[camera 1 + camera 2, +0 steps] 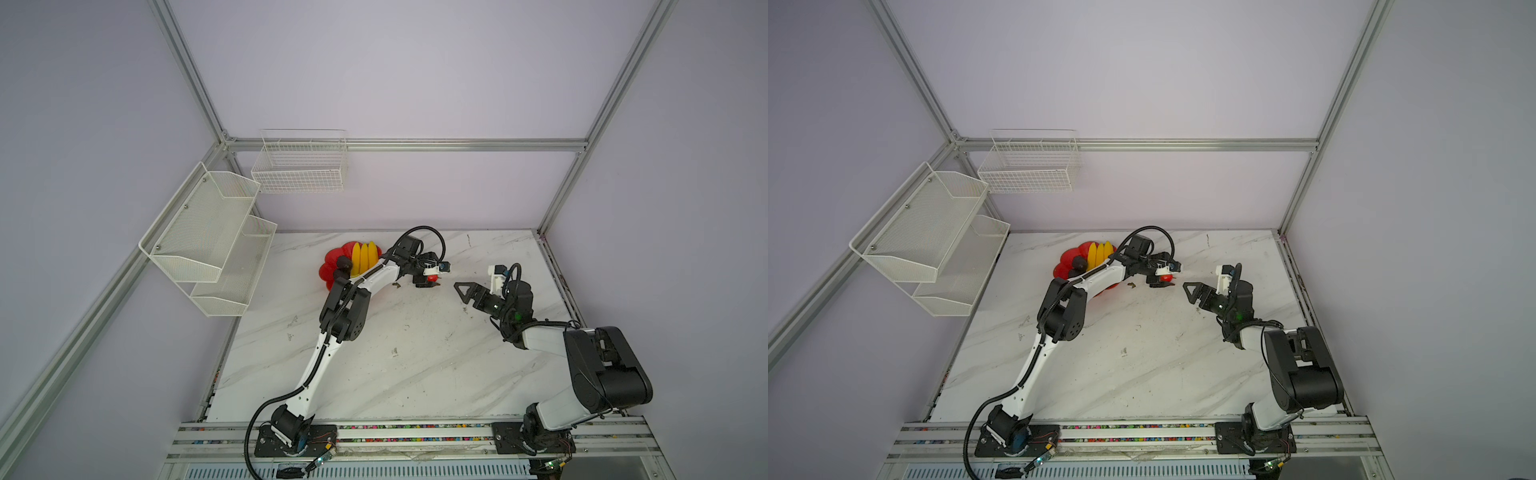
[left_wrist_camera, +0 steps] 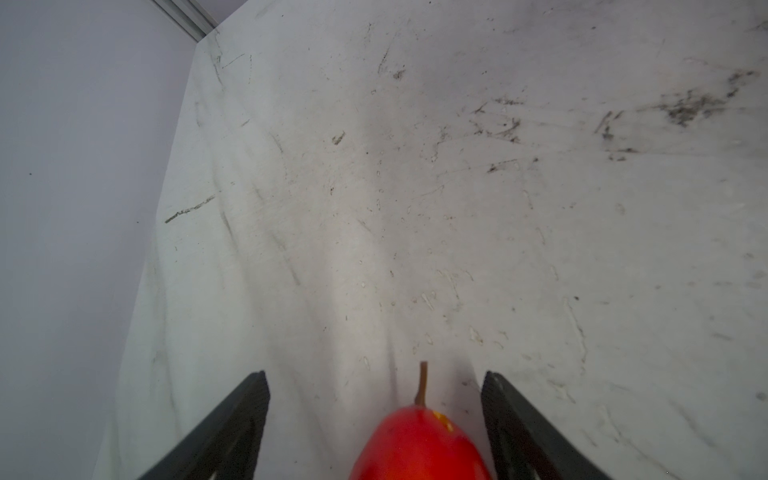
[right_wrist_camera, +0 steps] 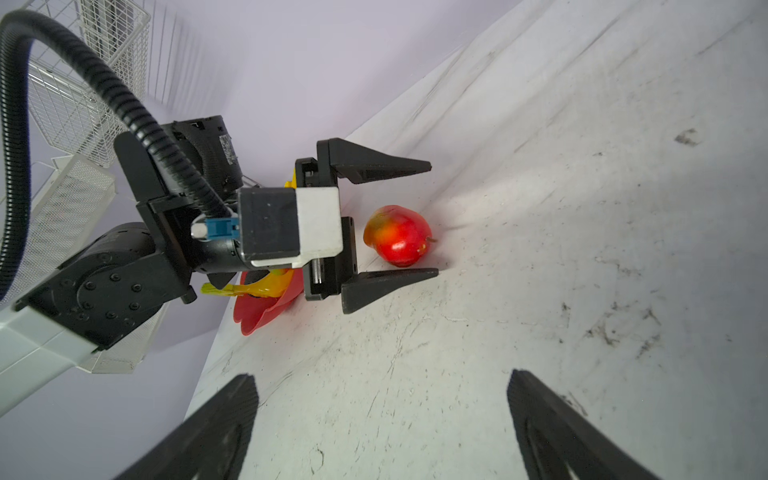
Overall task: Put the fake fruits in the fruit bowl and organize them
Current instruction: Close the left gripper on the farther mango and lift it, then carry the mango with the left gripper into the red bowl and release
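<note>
Right wrist view: mango (image 3: 397,235) lies on the tabletop (image 3: 582,249), off to the right of the red bowl (image 3: 253,316) and not touching it. Skin is glossy, red shading to yellow-green at one shoulder. Short brown stem points away from the bowl.

The mango sits between the spread jaws of the left gripper (image 3: 434,219), close against one finger with a clear gap to the other; not clamped. Fingers are matte black wedges tapering to blunt tips.

Bowl is shiny red plastic with a scalloped rim. In a top view it holds the yellow banana bunch (image 1: 365,257) and two dark, rough avocados (image 1: 344,262).

Right gripper (image 3: 380,376) is farther right of the bowl than the mango, jaws wide, holding nothing. Tabletop is white marble-pattern, scuffed with dark marks.
</note>
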Robot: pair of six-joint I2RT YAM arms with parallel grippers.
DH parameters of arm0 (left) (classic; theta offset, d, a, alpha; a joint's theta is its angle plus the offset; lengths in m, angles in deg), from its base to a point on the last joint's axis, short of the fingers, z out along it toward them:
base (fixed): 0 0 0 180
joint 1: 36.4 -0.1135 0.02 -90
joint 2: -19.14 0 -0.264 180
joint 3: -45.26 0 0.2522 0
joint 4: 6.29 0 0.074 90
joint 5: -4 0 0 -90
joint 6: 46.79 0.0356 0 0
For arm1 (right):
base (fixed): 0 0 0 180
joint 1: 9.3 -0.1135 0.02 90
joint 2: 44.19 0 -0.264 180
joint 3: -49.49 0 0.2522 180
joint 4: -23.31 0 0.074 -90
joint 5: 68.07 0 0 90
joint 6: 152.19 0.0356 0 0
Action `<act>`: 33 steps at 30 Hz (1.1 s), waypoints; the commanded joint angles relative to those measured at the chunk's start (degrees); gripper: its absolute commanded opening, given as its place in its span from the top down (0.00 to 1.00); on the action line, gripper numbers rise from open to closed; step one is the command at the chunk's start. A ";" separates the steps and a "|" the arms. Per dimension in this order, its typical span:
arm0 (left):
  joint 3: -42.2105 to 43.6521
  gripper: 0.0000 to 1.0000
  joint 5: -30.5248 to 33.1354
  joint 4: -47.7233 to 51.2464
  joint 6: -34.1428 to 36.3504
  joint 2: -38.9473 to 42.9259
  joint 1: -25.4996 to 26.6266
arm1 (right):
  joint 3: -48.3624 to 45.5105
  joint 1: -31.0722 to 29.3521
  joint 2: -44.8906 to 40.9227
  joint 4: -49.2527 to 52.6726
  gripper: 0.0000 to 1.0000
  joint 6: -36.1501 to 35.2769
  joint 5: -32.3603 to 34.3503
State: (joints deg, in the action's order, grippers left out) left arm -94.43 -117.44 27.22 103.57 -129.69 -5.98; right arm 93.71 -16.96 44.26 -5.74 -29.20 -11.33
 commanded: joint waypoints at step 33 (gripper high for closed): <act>8.95 0.73 7.40 -6.94 -33.35 16.43 -1.97 | -0.31 -0.37 -4.07 -2.90 0.03 -1.42 -2.55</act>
State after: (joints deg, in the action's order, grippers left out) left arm -88.66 -110.78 27.02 79.26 -121.04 -6.40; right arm 93.71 -16.98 42.92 -6.00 -29.46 -12.53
